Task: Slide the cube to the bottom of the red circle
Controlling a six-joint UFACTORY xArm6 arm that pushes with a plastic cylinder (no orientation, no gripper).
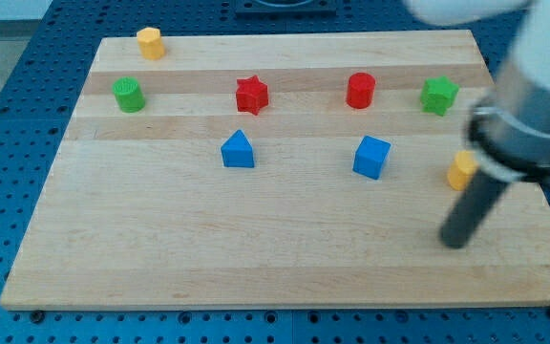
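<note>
The blue cube (371, 157) sits on the wooden board right of centre, just below the red circle (360, 90), a red cylinder near the view's top. My tip (456, 241) rests on the board to the lower right of the blue cube, well apart from it. The dark rod rises from the tip toward the arm at the view's right edge.
A yellow block (462, 170) lies next to the rod at the right. A green star (438, 96), a red star (251, 95), a green cylinder (129, 95), a yellow block (150, 43) and a blue triangular block (238, 151) stand on the board (208, 248).
</note>
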